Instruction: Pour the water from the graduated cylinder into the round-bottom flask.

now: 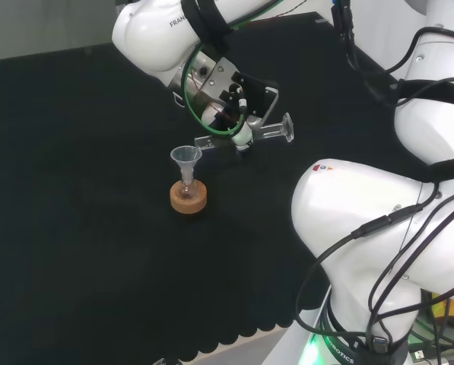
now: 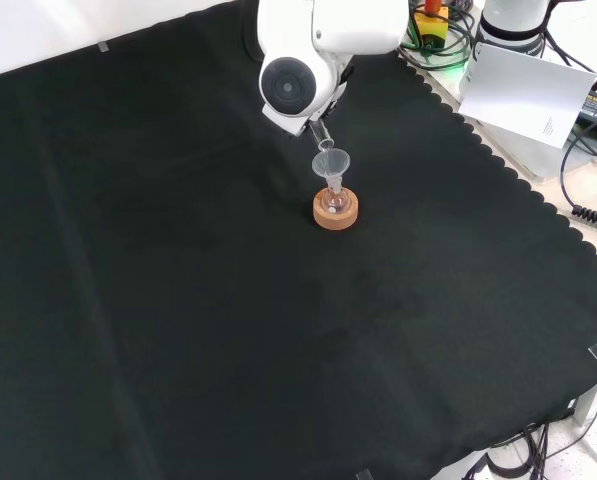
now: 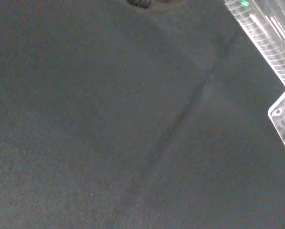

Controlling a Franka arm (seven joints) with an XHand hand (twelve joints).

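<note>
Held above the black cloth (image 1: 74, 190), the hand (image 1: 230, 103) is seen in the head view just below the arm's white link (image 1: 154, 34), a little right of and farther off than the flask, with its fingers closed round the graduated cylinder (image 1: 266, 134). That clear cylinder is carried nearly level: its flat foot is turned to the right of the hand in the head view, while its mouth end is turned left and slightly down, ending just beside the rim of the funnel (image 1: 185, 157). The funnel is seated upright in the neck of the round-bottom flask (image 1: 187, 188), which is set on a cork ring (image 1: 188, 200) resting on the cloth near the middle of the bench. In the front view the flask, funnel and ring are found just below the arm's link with its round grey cap (image 2: 286, 86), and the cylinder's mouth end is seen slanting down toward the funnel's rim. In the wrist view the ribbed wall and the square foot of the cylinder are shown close by, over bare cloth. Whether water is running cannot be told.
</note>
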